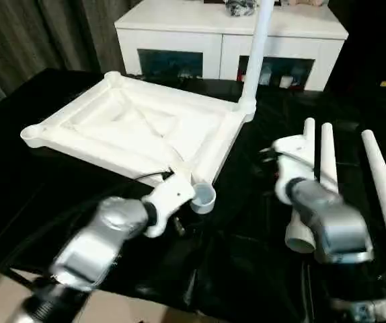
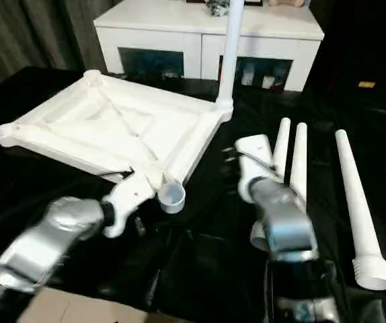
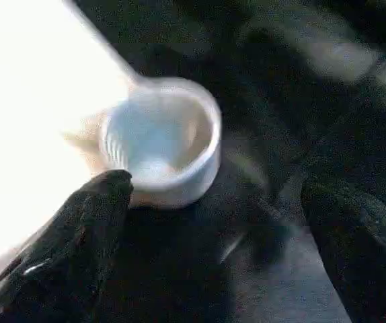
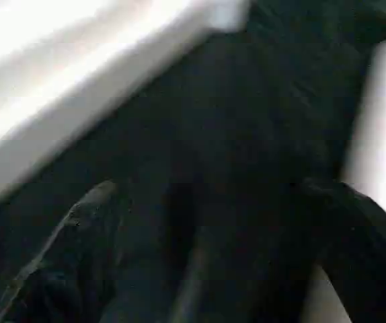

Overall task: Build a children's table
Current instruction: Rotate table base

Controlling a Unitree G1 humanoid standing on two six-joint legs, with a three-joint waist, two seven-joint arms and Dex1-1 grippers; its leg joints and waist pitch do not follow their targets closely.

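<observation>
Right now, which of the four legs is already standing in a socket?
The upright leg at the tabletop's far corner; the other three legs lie flat on the right.

Ahead of you, a white cabinet [image 1: 226,30] with glass-fronted shelves stands behind the black, glossy worktop [image 1: 38,195]. Grey curtains [image 1: 38,33] hang at your left. Small objects rest on the cabinet top, too small to identify.

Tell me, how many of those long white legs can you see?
4. One leg stands upright in the tabletop's far corner socket. Three lie loose on the black surface at the right: two side by side, one further right.
</observation>
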